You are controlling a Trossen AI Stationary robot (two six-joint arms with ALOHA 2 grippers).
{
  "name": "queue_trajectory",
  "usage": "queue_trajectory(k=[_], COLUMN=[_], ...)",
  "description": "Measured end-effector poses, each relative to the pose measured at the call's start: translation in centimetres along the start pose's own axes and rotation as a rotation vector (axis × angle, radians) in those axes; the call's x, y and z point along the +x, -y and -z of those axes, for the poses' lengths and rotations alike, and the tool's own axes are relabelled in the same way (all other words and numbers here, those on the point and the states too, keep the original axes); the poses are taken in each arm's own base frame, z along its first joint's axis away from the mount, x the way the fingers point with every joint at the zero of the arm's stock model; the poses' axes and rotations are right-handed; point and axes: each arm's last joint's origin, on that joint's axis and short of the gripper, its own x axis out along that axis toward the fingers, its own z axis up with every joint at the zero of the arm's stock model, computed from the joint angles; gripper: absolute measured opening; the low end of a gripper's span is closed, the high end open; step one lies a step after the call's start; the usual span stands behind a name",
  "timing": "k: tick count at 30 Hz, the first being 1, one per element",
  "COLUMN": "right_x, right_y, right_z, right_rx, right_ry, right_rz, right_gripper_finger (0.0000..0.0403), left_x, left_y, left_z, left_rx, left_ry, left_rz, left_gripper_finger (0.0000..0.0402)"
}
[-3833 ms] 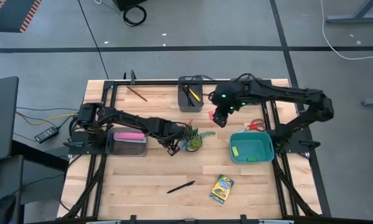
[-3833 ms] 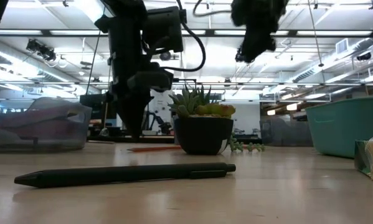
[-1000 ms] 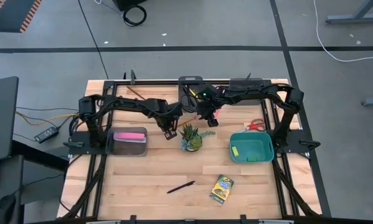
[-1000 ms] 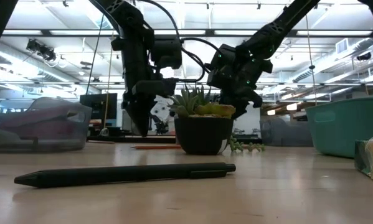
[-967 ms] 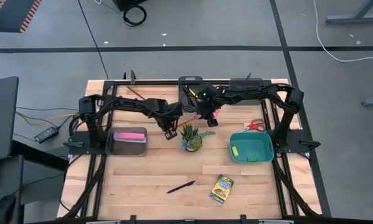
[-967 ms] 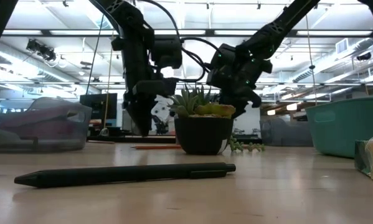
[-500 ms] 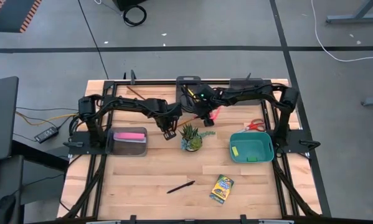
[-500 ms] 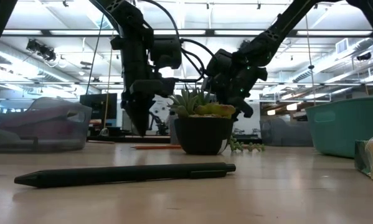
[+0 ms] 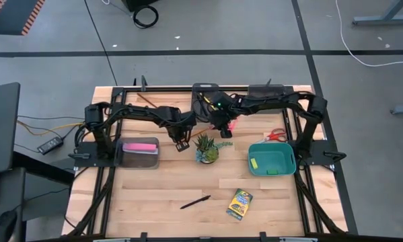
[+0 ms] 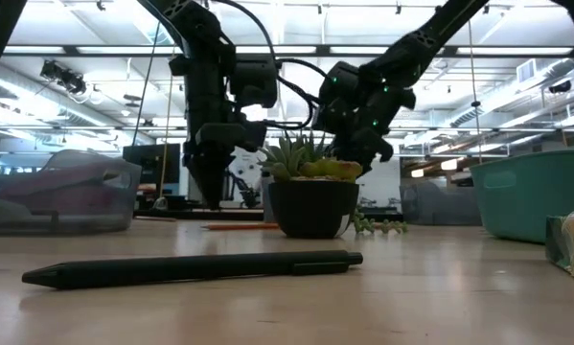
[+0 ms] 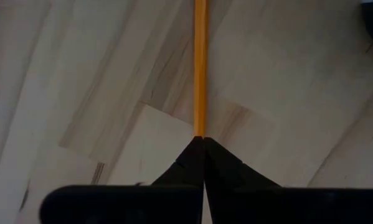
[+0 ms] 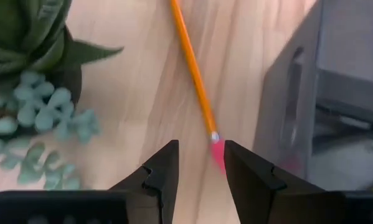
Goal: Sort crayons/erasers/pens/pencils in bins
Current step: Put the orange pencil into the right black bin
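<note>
An orange pencil (image 11: 200,62) lies flat on the table behind the plant. Its pink eraser end (image 12: 215,149) lies beside the dark grey bin (image 9: 204,101). My left gripper (image 9: 181,143), shut and pointing straight down, stands at the pencil's other end (image 10: 213,203). My right gripper (image 9: 225,132) is open and slants down above the eraser end, one finger on either side of it (image 12: 202,146), touching nothing. A black pen (image 9: 195,202) and the crayon box (image 9: 239,204) lie near the front edge. My left gripper's shut fingertips (image 11: 195,144) stand from above at the pencil's end (image 11: 199,127), with the pencil running away from them along the table. The tips hide that end, so I cannot tell whether they touch it.
A potted plant (image 9: 206,148) stands between the grippers and the front of the table. A grey bin (image 9: 139,153) holding a pink bar is at the left. A teal bin (image 9: 272,159) and red scissors (image 9: 276,136) are at the right. Bare wood lies around the pen.
My right gripper has come down and a little toward the table's left, to above the eraser end, staying open. The pencil has not moved.
</note>
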Motion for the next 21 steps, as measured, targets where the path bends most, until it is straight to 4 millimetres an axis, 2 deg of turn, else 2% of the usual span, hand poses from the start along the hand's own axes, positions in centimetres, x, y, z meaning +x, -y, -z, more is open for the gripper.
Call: queue_trajectory(k=[7, 12, 16, 21], right_x=[-2.7, -1.9, -1.1, -1.4], right_y=[-0.7, -0.3, 0.4, 2.8], right_z=[-0.2, 1.8, 4.4, 5.7], right_rx=[0.071, 0.136, 0.18, 0.215], right_ry=[-0.07, -0.134, -0.215, -0.132], right_rz=[0.056, 0.056, 0.121, 0.284], right_gripper_finger=[0.0134, 0.0134, 0.0134, 0.0134], left_x=[0.0, 0.0, -0.3, -2.3], left_y=[0.0, 0.0, 0.0, 0.1], left_z=[0.0, 0.0, 0.0, -0.5], left_rx=[-0.005, -0.013, -0.043, -0.063], left_ry=[0.001, 0.001, -0.019, 0.027], left_rz=[-0.001, -0.002, -0.006, 0.005], left_gripper_finger=[0.0005, 0.0013, 0.0021, 0.0006])
